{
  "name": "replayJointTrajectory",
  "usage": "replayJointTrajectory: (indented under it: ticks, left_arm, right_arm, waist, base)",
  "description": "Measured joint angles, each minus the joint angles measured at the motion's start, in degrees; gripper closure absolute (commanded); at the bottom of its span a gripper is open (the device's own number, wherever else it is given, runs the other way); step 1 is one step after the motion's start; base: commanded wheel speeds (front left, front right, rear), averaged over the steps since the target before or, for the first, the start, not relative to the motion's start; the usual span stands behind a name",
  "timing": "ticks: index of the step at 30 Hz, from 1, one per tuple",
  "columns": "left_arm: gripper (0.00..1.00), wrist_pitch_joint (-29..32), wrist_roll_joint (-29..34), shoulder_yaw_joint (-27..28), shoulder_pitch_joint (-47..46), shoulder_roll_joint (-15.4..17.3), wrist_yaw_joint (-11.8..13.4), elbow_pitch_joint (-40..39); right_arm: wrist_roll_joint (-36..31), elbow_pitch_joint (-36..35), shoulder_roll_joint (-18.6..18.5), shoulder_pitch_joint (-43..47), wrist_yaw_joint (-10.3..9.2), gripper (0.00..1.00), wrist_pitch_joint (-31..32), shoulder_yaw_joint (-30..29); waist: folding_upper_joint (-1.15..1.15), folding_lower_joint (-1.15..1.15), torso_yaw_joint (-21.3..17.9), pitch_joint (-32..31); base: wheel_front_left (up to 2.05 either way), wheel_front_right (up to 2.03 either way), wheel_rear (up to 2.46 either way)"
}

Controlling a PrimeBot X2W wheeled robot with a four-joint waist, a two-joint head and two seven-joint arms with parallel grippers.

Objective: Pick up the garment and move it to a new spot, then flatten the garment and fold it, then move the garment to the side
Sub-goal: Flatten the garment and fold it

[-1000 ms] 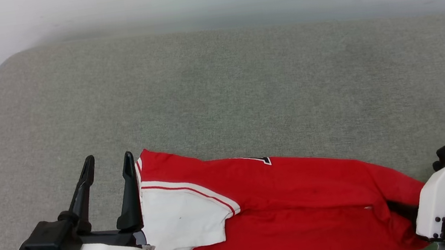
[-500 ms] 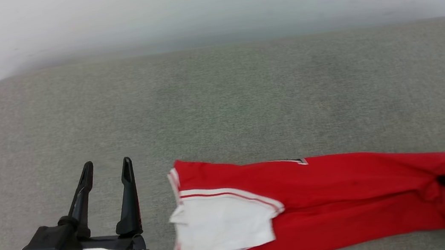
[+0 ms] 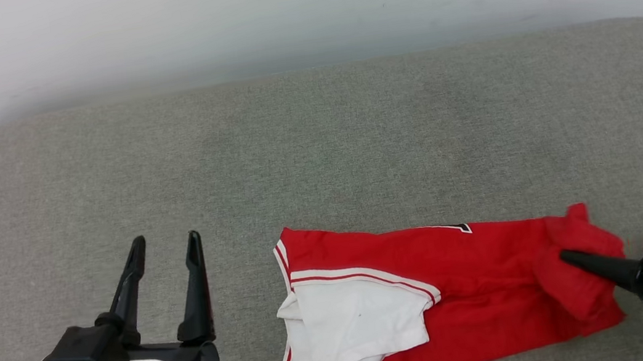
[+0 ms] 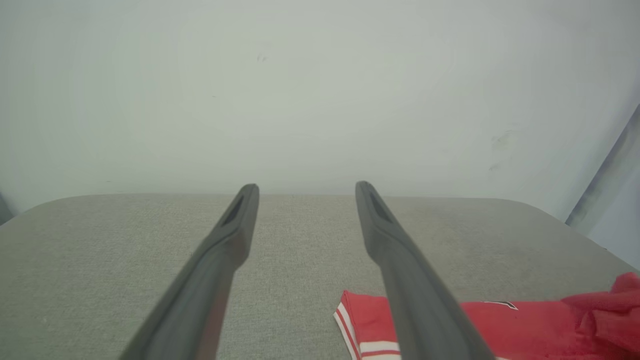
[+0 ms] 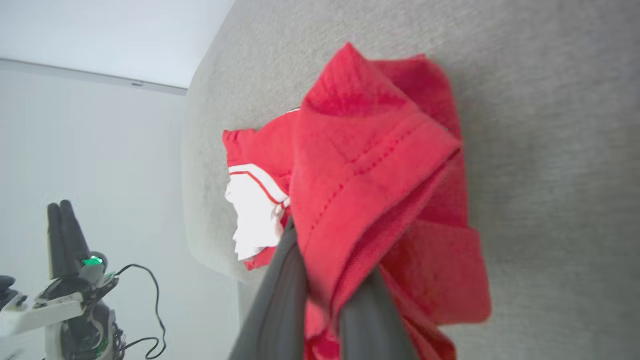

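Fingers point(image 3: 600, 268) of my right gripper point(image 3: 564, 255) are pinched together on the right end of the garment point(image 3: 484, 283), down by the near right corner of the table point(image 3: 317, 144); from the right wrist view I can see the red hem point(image 5: 360, 165) bunched and folded over between them. My left gripper point(image 3: 166, 238) sits at the near edge toward the left, its fingers point(image 4: 400, 260) spread wide with nothing between them, pointing at the far edge and standing apart from the cloth. Between the two grippers the garment lies along the near edge, right of the middle, folded into a long red band. Its white sleeve point(image 3: 359, 324) with the red-and-white trim rests on top at the left end, and a sliver of a black, white-outlined number point(image 3: 455, 227) peeks out along the band's far side. Past that I see bare grey fabric running to the far edge and its rounded corners, then a pale wall point(image 3: 299, 9).
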Motion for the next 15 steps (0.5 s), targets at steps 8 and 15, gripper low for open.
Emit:
replayJointTrajectory:
  ticks: [8, 15]
  left_arm:
    - [0.00, 0.46, 0.15, -1.33, -1.32, -0.35, -0.70, 0.13]
    - [0.00, 0.19, 0.18, -2.63, -3.49, -1.70, -1.76, 0.97]
  right_arm:
    - [14.25, 1.25, 1.64, -0.34, 0.00, 1.00, 6.68, 5.47]
    - [19.59, 5.58, 1.78, -2.86, 0.00, 1.00, -0.07, 18.26]
  waist:
    - [0.00, 0.00, 2.78, 0.14]
    - [0.00, 0.00, 6.68, 1.96]
  base:
    - [0.00, 0.00, 0.00]
    - [0.00, 0.00, 0.00]
